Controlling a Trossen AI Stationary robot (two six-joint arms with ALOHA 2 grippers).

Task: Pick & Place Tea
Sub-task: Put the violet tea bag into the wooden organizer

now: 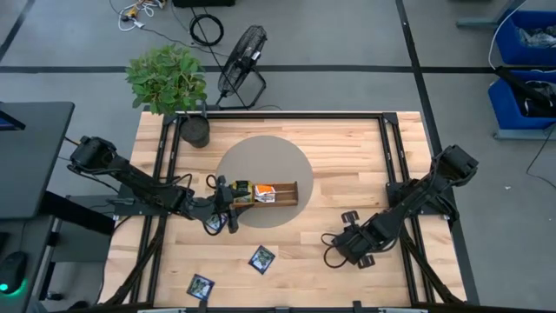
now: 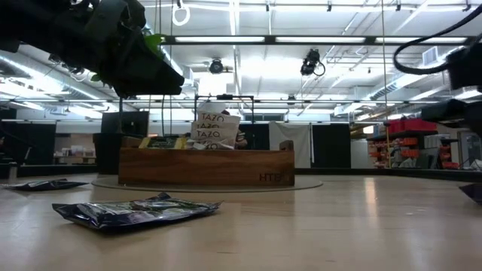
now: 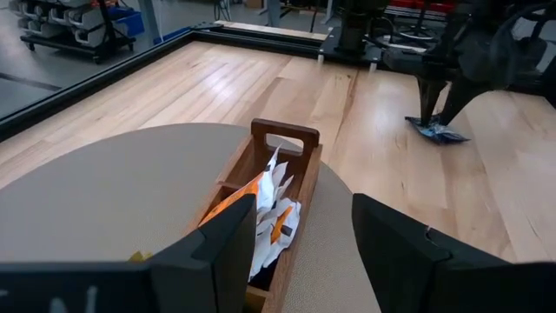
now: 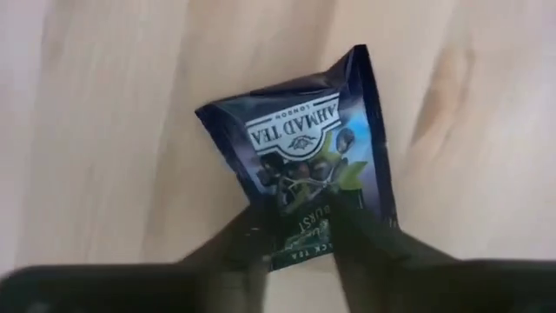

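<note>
Potted plant (image 1: 167,78), fan (image 1: 242,59), maybe bins (image 1: 526,52).

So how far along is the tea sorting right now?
Partly done: several sachets already stand in the wooden tray. The right claw is closing on a navy sachet. Two more navy sachets lie loose on the table; another sits near the left claw.

Even, bright overhead light fills the scene, coming from long ceiling strip lights (image 2: 226,39) that glare white at twelve o'clock in the low view, where the arm (image 2: 98,38) at ten o'clock is a dark silhouette. In that view the navy sachet (image 2: 135,213) at seven o'clock lies slightly soft, and the table (image 2: 339,226) shows a pale sheen. In the right wrist view the sachet (image 4: 304,152) is fairly sharp while the fingers (image 4: 252,248) at six o'clock blur; shadows on the table are faint.
</note>
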